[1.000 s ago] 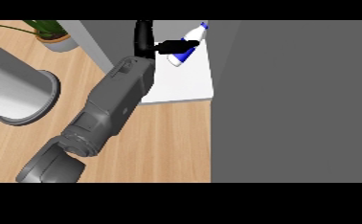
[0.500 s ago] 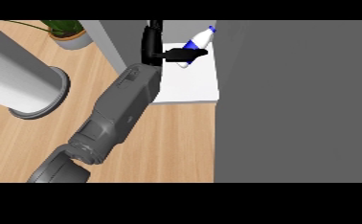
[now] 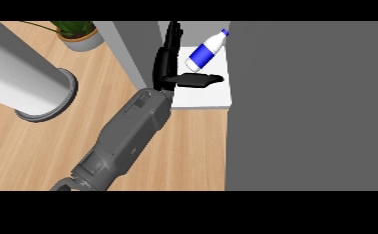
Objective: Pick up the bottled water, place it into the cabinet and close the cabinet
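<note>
The bottled water (image 3: 205,53), white with a blue label and blue cap, leans tilted on the white shelf (image 3: 214,97) inside the open cabinet, cap toward the upper right. My left hand (image 3: 168,60) stands edge-on just left of it, open. Its fingers point straight into the cabinet. Its thumb (image 3: 196,80) sticks out to the right just below the bottle's base, and nothing curls round the bottle. The grey forearm (image 3: 125,133) comes in from the lower left. My right hand does not show.
A broad dark grey panel (image 3: 303,103), seemingly the cabinet door, fills the right side. The cabinet's grey side wall (image 3: 136,53) stands left of the hand. On the wooden counter (image 3: 184,148) are a large pale cylinder (image 3: 33,85) and a potted plant (image 3: 77,33).
A second ago the thumb lay across the bottle. It has now come off, and the hand has drawn back toward me, leaving the bottle on the shelf.
</note>
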You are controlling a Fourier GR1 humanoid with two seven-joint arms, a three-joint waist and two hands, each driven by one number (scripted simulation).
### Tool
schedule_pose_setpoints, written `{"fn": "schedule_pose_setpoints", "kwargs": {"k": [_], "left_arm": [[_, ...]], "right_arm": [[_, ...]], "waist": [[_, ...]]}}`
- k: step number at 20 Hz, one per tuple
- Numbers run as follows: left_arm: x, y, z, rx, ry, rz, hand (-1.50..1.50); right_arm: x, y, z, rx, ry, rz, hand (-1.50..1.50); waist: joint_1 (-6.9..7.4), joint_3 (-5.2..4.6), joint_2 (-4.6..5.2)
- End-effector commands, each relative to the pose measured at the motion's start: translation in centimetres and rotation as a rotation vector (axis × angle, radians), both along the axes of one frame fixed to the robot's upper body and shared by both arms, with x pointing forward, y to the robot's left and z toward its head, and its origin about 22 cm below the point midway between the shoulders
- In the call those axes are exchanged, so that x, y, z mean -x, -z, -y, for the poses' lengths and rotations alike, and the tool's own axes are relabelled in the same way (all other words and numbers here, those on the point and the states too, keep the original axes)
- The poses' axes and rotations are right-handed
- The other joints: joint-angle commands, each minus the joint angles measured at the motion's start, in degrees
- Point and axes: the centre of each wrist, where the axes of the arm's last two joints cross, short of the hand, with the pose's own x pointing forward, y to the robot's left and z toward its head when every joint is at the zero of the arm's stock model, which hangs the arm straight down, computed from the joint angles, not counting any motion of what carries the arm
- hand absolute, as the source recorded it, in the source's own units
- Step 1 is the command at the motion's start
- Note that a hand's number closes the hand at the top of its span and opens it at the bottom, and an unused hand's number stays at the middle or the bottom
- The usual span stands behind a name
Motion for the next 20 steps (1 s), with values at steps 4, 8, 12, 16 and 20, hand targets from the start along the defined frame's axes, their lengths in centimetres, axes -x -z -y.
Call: {"fn": "schedule_pose_setpoints", "kwargs": {"k": [4,8,12,16,20], "left_arm": [[4.5,-0.2,2.0,0.141,0.169,0.021,-1.50],[7.3,0.5,1.9,0.174,0.214,0.048,-1.50],[11.4,1.1,1.3,0.182,0.244,0.034,-1.50],[12.8,1.6,-2.7,0.187,0.261,0.030,1.50],[14.7,1.1,-2.7,0.212,0.258,-0.021,1.50]], "right_arm": [[0.3,-2.5,-0.3,0.033,0.004,0.023,-1.50],[1.0,-3.5,-1.0,0.043,0.026,0.025,-1.50],[0.6,-3.4,0.1,0.086,0.004,0.029,-1.50],[0.5,-3.6,-0.5,0.136,-0.135,0.046,-1.50],[0.8,-4.3,-0.2,0.240,-0.279,0.003,1.50]], "waist": [[0.75,0.02,-0.07],[0.71,0.00,-0.07],[1.38,0.03,-0.05],[1.48,-0.02,-0.02],[0.90,-0.02,-0.27]]}}
